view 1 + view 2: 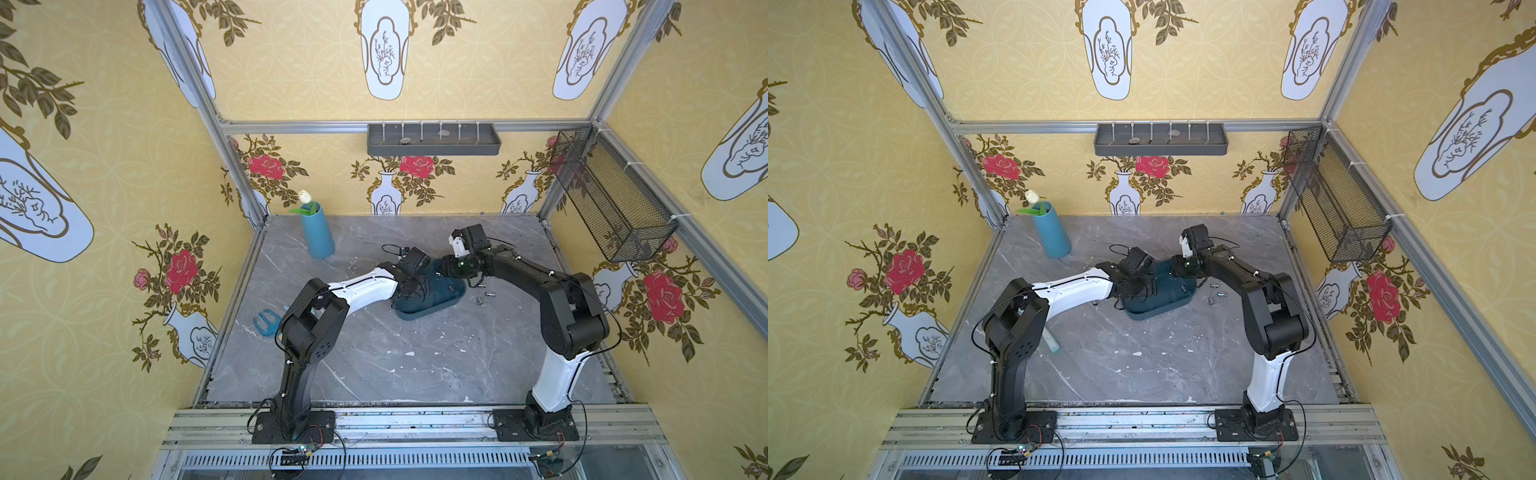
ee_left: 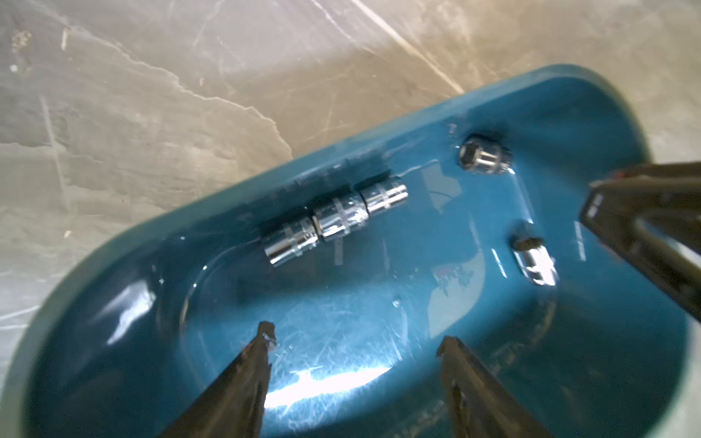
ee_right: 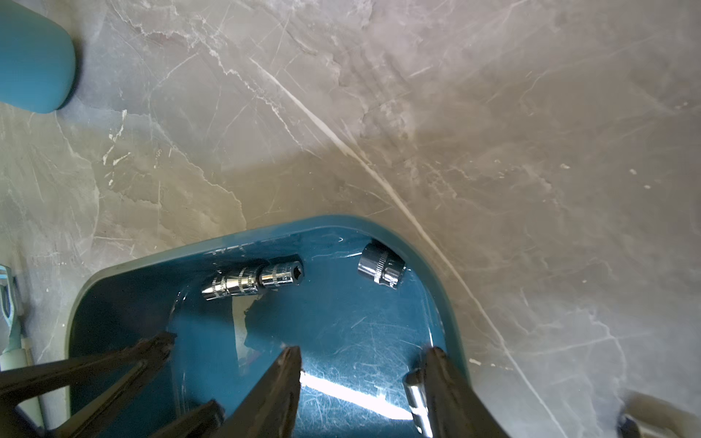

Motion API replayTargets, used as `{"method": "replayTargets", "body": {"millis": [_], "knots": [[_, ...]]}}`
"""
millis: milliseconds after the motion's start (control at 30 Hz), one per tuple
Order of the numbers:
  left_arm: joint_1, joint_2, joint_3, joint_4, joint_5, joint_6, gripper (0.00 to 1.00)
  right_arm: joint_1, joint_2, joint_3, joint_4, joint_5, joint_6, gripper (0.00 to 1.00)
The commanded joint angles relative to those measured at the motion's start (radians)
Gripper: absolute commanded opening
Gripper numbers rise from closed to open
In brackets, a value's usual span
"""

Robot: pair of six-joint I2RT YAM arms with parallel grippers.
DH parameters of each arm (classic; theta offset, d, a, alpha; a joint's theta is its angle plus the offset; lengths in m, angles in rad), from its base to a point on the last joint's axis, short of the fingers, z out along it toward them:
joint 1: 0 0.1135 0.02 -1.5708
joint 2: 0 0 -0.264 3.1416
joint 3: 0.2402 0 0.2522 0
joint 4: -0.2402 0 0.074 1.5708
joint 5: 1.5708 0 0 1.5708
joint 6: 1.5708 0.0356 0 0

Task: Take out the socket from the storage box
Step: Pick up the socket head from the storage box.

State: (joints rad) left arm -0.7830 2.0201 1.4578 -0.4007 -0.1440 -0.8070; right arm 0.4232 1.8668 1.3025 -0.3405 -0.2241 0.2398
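The storage box (image 1: 432,305) (image 1: 1158,307) is a dark teal tub in the middle of the table, and both arms reach into it from either side. My left gripper (image 2: 356,339) stands open just above the box floor, nothing between its fingers. Ahead of it lie three chrome sockets in a row (image 2: 335,223) and two single ones (image 2: 485,155) (image 2: 535,261). My right gripper (image 3: 364,354) is also open inside the box. One socket (image 3: 415,398) lies against the inner side of one finger. The row (image 3: 254,282) and another socket (image 3: 381,265) lie beyond it.
Three loose sockets (image 1: 484,293) (image 1: 1216,293) lie on the marble just right of the box. A blue vase with a white tulip (image 1: 318,232) stands at the back left. A blue tool (image 1: 266,322) lies by the left arm. A grey tray (image 1: 432,139) and wire basket (image 1: 611,199) hang on the walls.
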Motion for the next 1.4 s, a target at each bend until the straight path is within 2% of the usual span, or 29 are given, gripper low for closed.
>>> {"method": "replayTargets", "body": {"millis": [0, 167, 433, 600, 967, 1200, 1367], "knots": [[0.001, 0.019, 0.009, -0.014, -0.052, -0.012, 0.76, 0.009, 0.005, -0.003, 0.019, -0.001, 0.019, 0.57], [0.005, 0.041, 0.015, -0.003, -0.092, -0.013, 0.76, 0.021, -0.003, -0.018, 0.019, -0.003, 0.044, 0.54], [0.013, 0.071, 0.031, 0.003, -0.149, -0.001, 0.61, 0.045, -0.033, -0.072, 0.024, -0.004, 0.088, 0.47], [0.017, 0.095, 0.039, 0.014, -0.174, 0.008, 0.55, 0.061, -0.067, -0.103, 0.029, -0.003, 0.102, 0.42], [0.021, 0.111, 0.039, 0.043, -0.206, 0.019, 0.5, 0.095, -0.127, -0.162, 0.034, -0.011, 0.137, 0.33], [0.032, 0.117, 0.021, 0.08, -0.196, 0.031, 0.47, 0.096, -0.158, -0.155, 0.001, 0.021, 0.123, 0.34], [0.047, 0.088, -0.04, 0.142, -0.161, 0.109, 0.47, 0.057, -0.186, -0.107, -0.051, 0.048, 0.084, 0.45]]}}
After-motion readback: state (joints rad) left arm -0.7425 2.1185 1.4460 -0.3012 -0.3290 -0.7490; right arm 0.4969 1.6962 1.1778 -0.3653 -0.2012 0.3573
